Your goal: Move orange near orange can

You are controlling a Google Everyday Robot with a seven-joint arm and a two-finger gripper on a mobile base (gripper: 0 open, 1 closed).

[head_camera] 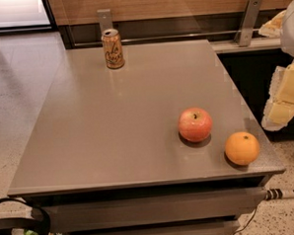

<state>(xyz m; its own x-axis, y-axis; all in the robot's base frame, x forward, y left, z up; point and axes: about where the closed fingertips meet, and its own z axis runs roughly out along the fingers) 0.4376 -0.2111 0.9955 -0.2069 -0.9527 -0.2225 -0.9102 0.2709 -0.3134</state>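
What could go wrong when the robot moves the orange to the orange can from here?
1. The orange sits near the front right corner of the table; a clumsy nudge might roll it off the edge.
2. The red apple lies close beside it, toward the orange can at the far left, so it may be bumped or grabbed by mistake.
3. The gripper is at the right, beyond the table's side; the round fruit could slip during the carry across.

At the right edge, the arm [292, 28] is showing a rounded white shell above the blocky, pale yellow gripper [282, 105].
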